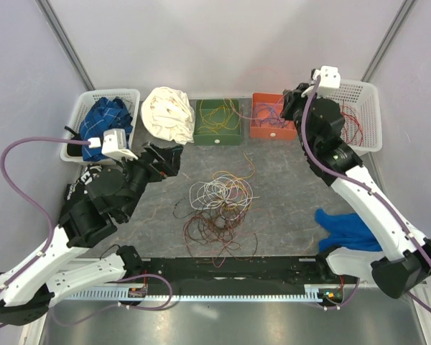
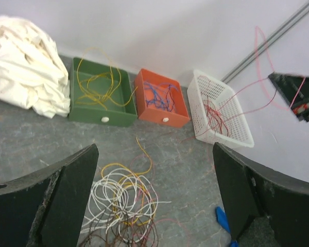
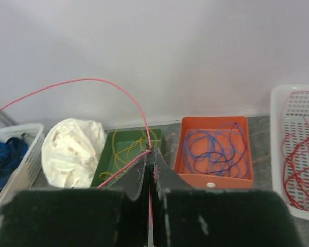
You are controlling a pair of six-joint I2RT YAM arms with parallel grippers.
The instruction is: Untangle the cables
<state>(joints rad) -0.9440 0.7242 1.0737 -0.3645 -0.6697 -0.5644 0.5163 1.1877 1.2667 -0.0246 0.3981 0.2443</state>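
Note:
A tangle of white, yellow, brown and pink cables (image 1: 217,205) lies on the grey table in the middle; it also shows in the left wrist view (image 2: 121,200). My left gripper (image 1: 171,157) is open and empty, hovering to the upper left of the tangle, its jaws wide apart (image 2: 154,154). My right gripper (image 1: 286,100) is raised at the back, near the orange box. It is shut (image 3: 150,154) on a thin pink cable (image 3: 92,81), which arcs up and off to the left. The pink cable also shows in the left wrist view (image 2: 262,56).
At the back stand a green box (image 1: 218,121) with yellow cables, an orange box (image 1: 271,115) with blue cables and a white basket (image 1: 359,115) with red cables. A white cloth (image 1: 169,113) and a basket of blue cloth (image 1: 108,118) are back left. A blue cloth (image 1: 348,230) lies right.

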